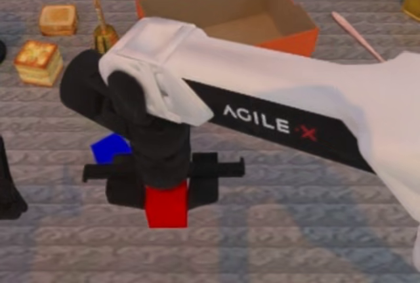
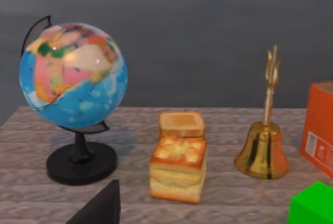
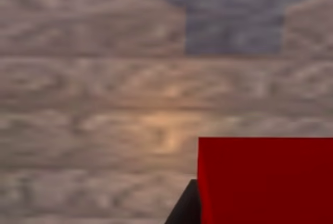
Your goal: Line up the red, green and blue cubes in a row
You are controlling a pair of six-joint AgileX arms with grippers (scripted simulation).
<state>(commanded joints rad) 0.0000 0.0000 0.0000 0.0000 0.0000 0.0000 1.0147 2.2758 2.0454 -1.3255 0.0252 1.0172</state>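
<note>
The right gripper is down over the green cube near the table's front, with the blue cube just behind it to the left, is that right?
Not quite: the right gripper is down over the red cube, not the green one, as the top view shows. The blue cube does sit just behind it to the left.

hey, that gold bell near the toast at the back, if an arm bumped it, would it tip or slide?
The gold bell would probably tip rather than slide: its tall thin handle rises well above a fairly narrow flared base. Once over, its round body might roll in an arc. Its shiny surface suggests hard metal, likely slippery for fingers.
</note>
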